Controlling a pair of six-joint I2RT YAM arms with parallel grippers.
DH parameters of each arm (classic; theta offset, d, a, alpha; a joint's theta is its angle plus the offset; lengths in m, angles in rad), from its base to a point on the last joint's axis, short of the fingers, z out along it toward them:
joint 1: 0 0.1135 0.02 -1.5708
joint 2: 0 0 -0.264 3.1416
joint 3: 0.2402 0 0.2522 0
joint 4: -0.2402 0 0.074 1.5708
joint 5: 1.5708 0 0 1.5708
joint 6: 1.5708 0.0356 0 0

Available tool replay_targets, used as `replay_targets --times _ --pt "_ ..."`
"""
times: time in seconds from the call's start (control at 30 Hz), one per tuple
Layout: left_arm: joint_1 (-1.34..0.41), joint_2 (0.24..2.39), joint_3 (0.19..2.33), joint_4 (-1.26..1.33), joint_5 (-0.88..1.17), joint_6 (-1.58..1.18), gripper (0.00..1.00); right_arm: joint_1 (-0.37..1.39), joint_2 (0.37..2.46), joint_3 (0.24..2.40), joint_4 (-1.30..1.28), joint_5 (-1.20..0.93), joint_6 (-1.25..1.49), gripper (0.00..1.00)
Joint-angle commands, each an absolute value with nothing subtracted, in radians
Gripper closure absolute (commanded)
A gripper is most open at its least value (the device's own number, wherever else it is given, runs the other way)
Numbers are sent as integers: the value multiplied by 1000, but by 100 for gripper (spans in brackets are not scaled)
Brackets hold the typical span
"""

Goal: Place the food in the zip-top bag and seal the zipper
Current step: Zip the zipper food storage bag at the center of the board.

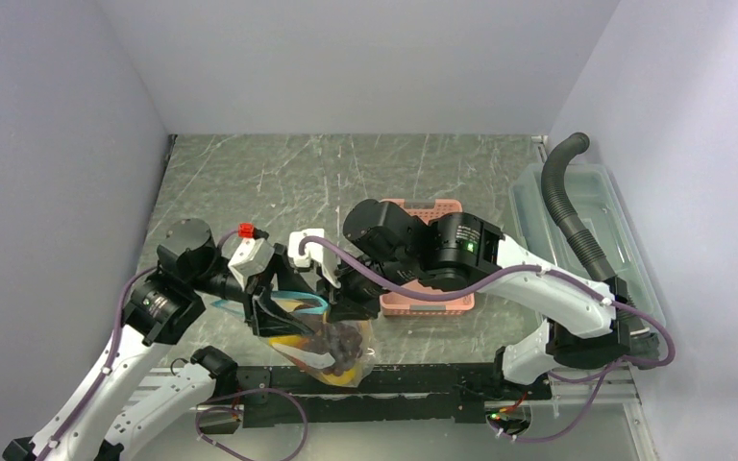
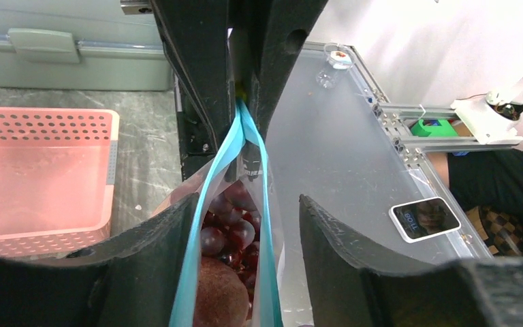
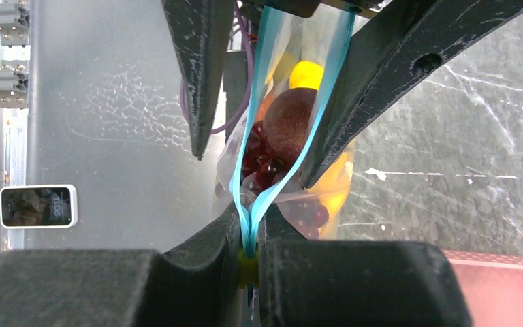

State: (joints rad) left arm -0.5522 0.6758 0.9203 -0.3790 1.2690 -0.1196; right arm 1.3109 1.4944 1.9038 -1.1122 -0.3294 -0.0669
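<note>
Left claw (image 1: 271, 310) and right claw (image 1: 346, 293) meet at the bag (image 1: 365, 332) mouth, near the surface (image 1: 250, 182) front edge. Grapes (image 1: 344, 342) and yellow fruit (image 1: 297, 339) inside. Pink basket (image 1: 432, 303) partly behind right arm (image 1: 538, 279).

- Left arm (image 1: 106, 375), lower left of the top view: white links, round black joints, and a thin purple cable (image 1: 118, 322) beside it.
- A small red part (image 1: 245, 230) is on its white wrist piece.
- Right arm (image 1: 557, 298), at the right: white links, black housings, a green light (image 1: 468, 246), and a longer purple cable (image 1: 413, 293).
- Left gripper (image 2: 248, 201): broad fingers (image 2: 354, 252), matte black, with a rough surface.
- Right gripper (image 3: 250, 231): the same black, with a round hole (image 2: 293, 41) in one finger.
</note>
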Motion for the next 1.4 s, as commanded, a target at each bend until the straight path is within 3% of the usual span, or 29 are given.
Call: replay_targets --times 0.0,0.23,0.3,0.57,0.63,0.83,1.03,1.17,1.37 --pt "-561 681 940 -405 1237 -73 43 1315 1501 1986 -1108 -300 -52 100" --pt "-566 671 935 -415 1210 -64 70 1315 1518 2003 -1140 -277 -56 100" --pt "-568 666 932 -415 1212 -63 99 1315 1520 2007 -1148 -268 -54 100" --pt "-572 654 935 -439 1171 -43 100 1315 1523 2011 -1173 -230 -44 98" --pt "-572 654 940 -450 1168 -33 100 1315 1505 1979 -1152 -219 -40 91" --pt "-572 640 933 -443 1167 -37 100 1314 1394 1815 -1013 -163 -26 51" --pt "-572 635 932 -439 1170 -38 100 1313 1225 1591 -787 -113 -2 30" --pt "-572 635 932 -437 1175 -38 100 1313 1135 1471 -639 -115 28 26" --pt "-572 633 933 -433 1174 -42 100 1313 1098 1380 -521 -149 54 27"
